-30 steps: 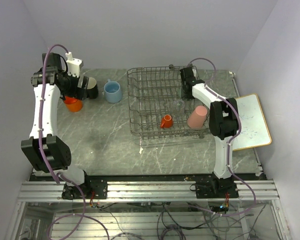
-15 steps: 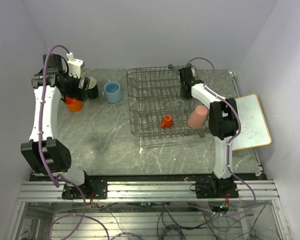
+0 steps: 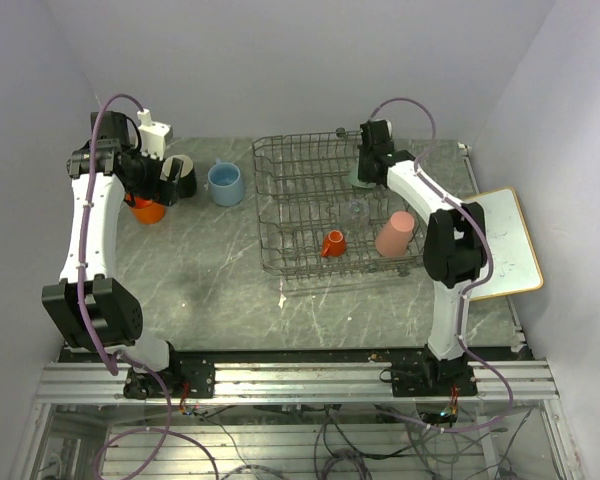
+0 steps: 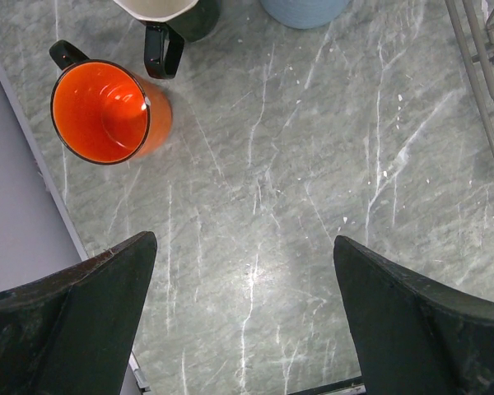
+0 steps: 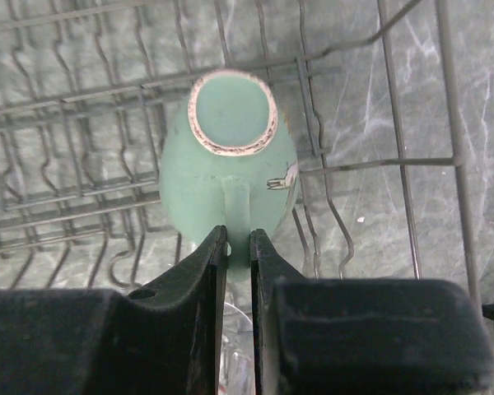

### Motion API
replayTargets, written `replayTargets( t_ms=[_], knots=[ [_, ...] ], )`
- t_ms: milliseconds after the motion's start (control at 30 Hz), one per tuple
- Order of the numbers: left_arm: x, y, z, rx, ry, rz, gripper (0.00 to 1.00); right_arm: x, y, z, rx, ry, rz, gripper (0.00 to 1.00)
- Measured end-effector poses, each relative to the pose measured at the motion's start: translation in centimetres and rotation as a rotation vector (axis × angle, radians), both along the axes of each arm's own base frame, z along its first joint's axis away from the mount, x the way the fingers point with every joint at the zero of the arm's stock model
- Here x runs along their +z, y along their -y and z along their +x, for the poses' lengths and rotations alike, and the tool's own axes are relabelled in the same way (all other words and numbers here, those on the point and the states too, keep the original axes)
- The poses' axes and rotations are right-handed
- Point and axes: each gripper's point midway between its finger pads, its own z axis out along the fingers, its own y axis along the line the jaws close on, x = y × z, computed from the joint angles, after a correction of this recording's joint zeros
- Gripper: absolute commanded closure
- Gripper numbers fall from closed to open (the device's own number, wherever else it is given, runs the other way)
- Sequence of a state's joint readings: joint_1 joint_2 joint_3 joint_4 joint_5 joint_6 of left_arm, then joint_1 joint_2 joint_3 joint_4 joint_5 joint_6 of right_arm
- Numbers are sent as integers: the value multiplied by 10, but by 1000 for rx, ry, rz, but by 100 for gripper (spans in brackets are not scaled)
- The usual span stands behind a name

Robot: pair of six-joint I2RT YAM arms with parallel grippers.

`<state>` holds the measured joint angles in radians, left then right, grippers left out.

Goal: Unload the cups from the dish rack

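Over the far right corner of the rack, my right gripper has risen in the last second. The green cup has come up with it, the jaws pinched narrow on its handle. I read that as the lift off the tines under way; the cup hangs above the wires and is still over the rack. My left gripper has drawn back a little and hovers wide and empty above the worktop. It is near the orange mug, black mug and blue mug, all already set down. The pink tumbler, small orange cup and glass remain in the rack. Only the right wrist view shows the grip on the handle and the cup hanging base-up; overhead, the arm hides most of it.
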<state>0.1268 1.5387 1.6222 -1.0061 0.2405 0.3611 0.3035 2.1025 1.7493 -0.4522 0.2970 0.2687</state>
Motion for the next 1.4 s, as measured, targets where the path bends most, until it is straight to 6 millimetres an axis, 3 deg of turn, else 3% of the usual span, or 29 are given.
replayTargets(
  t_ms=[167, 400, 867, 1200, 1300, 1400],
  knots=[
    [1, 1, 0, -4, 4, -2, 0, 30, -10, 4, 21, 62, 46, 100],
    [8, 6, -1, -17, 32, -8, 0, 54, -27, -2, 57, 105, 101, 100],
    [5, 13, -6, -41, 29, -34, 1, 51, -58, -13, 111, 83, 129, 100],
    [15, 22, -12, -70, 74, -57, 0, 106, -132, -18, 237, 161, 244, 100],
    [16, 23, -13, -73, 80, -58, 0, 104, -151, -22, 267, 155, 264, 100],
    [15, 23, -13, -74, 80, -59, 0, 89, -166, -30, 288, 117, 263, 100]
  ],
)
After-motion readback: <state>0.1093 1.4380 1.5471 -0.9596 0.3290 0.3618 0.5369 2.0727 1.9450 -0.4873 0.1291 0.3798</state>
